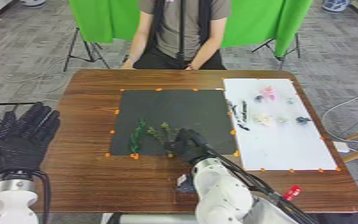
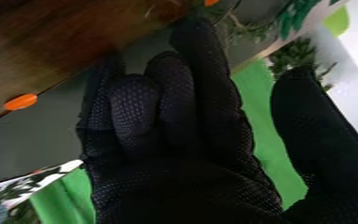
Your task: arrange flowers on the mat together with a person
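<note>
Some sprigs (image 1: 137,137) lie beside the fingers (image 1: 185,135) of the right hand (image 1: 191,149).

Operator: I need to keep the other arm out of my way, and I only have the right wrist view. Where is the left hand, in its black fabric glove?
Observer: The left hand is beyond the left edge of the brown wooden table, fingers straight.

Operator: And the person's hands?

Observer: The person's hands are down by the far table edge, off the black rectangular mat.

Operator: Where's the small pink flower?

Observer: The pink flower is towards the far end of the white rectangular sheet, right of the mat.
</note>
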Tool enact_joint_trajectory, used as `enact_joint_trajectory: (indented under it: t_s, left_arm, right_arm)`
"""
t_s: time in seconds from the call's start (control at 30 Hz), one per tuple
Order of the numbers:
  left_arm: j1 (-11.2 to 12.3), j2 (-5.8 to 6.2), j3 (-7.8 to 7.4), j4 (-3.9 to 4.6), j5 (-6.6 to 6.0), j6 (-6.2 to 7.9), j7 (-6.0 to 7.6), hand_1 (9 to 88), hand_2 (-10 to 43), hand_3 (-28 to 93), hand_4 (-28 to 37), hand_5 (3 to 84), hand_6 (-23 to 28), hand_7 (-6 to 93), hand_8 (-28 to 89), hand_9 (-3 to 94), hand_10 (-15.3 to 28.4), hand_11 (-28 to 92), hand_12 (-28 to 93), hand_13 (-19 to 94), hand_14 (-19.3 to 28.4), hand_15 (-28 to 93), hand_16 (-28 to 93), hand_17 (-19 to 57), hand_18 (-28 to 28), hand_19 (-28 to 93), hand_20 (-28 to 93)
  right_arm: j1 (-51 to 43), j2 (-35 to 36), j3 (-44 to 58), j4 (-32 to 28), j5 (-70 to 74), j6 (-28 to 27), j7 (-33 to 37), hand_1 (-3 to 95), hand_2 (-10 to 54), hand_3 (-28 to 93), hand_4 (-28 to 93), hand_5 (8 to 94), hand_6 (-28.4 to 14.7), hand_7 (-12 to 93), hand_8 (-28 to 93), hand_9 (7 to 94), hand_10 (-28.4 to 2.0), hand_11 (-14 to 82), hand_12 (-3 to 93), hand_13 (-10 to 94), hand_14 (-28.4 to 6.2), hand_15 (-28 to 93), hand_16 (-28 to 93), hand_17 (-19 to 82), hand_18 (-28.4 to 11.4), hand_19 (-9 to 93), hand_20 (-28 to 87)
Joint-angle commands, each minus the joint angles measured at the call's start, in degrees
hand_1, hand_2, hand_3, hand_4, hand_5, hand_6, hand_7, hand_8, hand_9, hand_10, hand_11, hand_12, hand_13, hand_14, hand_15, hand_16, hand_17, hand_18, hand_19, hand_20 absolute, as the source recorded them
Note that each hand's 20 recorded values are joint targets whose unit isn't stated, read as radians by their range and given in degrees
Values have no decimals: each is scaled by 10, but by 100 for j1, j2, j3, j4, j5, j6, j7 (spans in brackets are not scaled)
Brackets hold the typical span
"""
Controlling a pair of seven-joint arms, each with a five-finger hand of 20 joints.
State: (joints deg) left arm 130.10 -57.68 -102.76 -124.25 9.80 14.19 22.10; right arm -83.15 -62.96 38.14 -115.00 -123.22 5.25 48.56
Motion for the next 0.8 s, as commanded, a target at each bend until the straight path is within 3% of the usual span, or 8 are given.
enact_joint_trajectory:
  t_s: [0.03, 0.2, 0.3, 0.33, 0.57, 0.67, 0.73, 0.8]
  left_arm:
    - [156, -121, -69, -55, 7, 15, 92, 262, 126, 726, -283, 489, 95, 195, -89, 394, 163, 193, 121, 282, 162, 337, -50, -38, 112, 269, 112]
    - [187, -68, -120, -91, 49, 28, 143, 262, 125, 724, -283, 491, 97, 189, -90, 397, 163, 191, 116, 288, 159, 331, -57, -35, 111, 268, 110]
    - [113, 25, -145, 6, -52, 122, 244, 262, 125, 723, -283, 491, 96, 184, -90, 398, 163, 189, 113, 290, 158, 323, -61, -35, 110, 268, 110]
    - [74, 37, -171, 15, -114, 137, 296, 262, 125, 724, -283, 491, 96, 183, -90, 399, 163, 189, 112, 290, 158, 322, -61, -35, 110, 268, 110]
    - [45, 43, -332, 5, -70, 120, 305, 261, 126, 722, -283, 491, 95, 174, -90, 402, 161, 185, 109, 294, 151, 306, -63, -33, 109, 268, 109]
    - [87, 83, -404, -8, -185, 188, 355, 261, 125, 722, -283, 481, 93, 167, -91, 387, 155, 179, 107, 293, 151, 302, -63, -33, 109, 269, 109]
    - [153, 158, -469, -7, -226, 200, 359, 261, 124, 723, -283, 469, 87, 162, -92, 365, 150, 171, 104, 290, 151, 301, -62, -34, 109, 270, 109]
    - [160, 295, -509, 23, -324, 119, 368, 260, 123, 722, -283, 458, 83, 155, -93, 354, 147, 165, 102, 285, 148, 295, -63, -34, 109, 271, 109]
  right_arm:
    - [-259, 632, 648, -529, 307, 608, -85, 247, 124, 705, -155, 729, -61, 352, -76, 633, -223, 582, 443, 498, -257, 774, 405, 223, -284, 829, 176]
    - [-368, 856, 1388, -538, 590, 1229, -124, 246, 121, 710, -160, 701, -65, 327, -94, 615, -225, 525, 394, 477, -251, 740, 356, 202, -284, 797, 160]
    - [-309, 1076, 1748, -517, 746, 1515, -149, 243, 122, 706, -162, 703, -64, 323, -97, 632, -220, 520, 378, 491, -243, 737, 338, 214, -281, 800, 157]
    - [-381, 1155, 1984, -512, 944, 1728, -355, 243, 122, 705, -162, 703, -63, 321, -97, 633, -220, 519, 376, 492, -241, 736, 335, 215, -280, 800, 155]
    - [-1037, 1501, 3303, -741, 2528, 3215, -967, 220, 123, 711, -168, 688, -65, 272, -104, 647, -211, 424, 305, 491, -217, 684, 266, 224, -264, 779, 131]
    - [-1502, 1693, 3980, -679, 4305, 3256, -2579, 214, 125, 712, -171, 676, -67, 255, -104, 641, -209, 356, 271, 488, -202, 619, 235, 213, -249, 742, 116]
    - [-1636, 1871, 4197, -702, 4417, 3181, -2354, 211, 131, 715, -180, 655, -69, 246, -103, 623, -212, 311, 253, 471, -204, 574, 211, 194, -235, 702, 104]
    - [-1905, 1960, 4508, -664, 4939, 3078, -2865, 208, 135, 718, -183, 642, -68, 243, -105, 614, -213, 274, 238, 472, -197, 529, 185, 185, -227, 668, 93]
